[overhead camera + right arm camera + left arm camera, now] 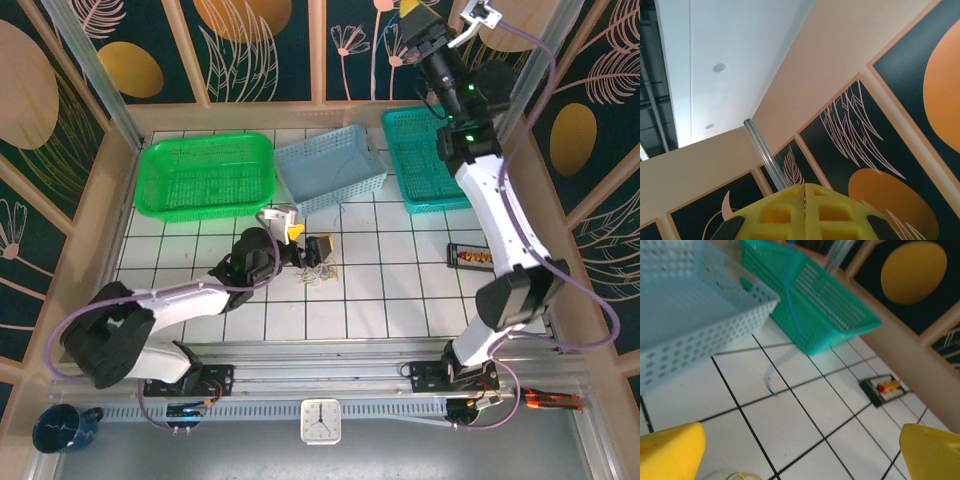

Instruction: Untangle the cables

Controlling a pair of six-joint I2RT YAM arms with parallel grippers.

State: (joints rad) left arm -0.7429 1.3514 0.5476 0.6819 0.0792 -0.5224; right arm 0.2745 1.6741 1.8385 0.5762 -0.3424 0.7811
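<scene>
The small tangle of thin yellowish and whitish cables [318, 273] lies on the white tiled surface [400, 300], just beside the lowered left end effector [800, 452], which is spread wide; the right end effector [804, 205], raised high, is pressed together

Three baskets stand in a row along the far side of the table [400, 300]: the left basket [205, 175], the middle basket [330, 168] and the right basket [415, 165]. The cables [318, 274] lie on the tiles on the near side of the middle basket, at the tip of my left gripper [306, 243]. A small board [470, 257] lies well to their right.
</scene>
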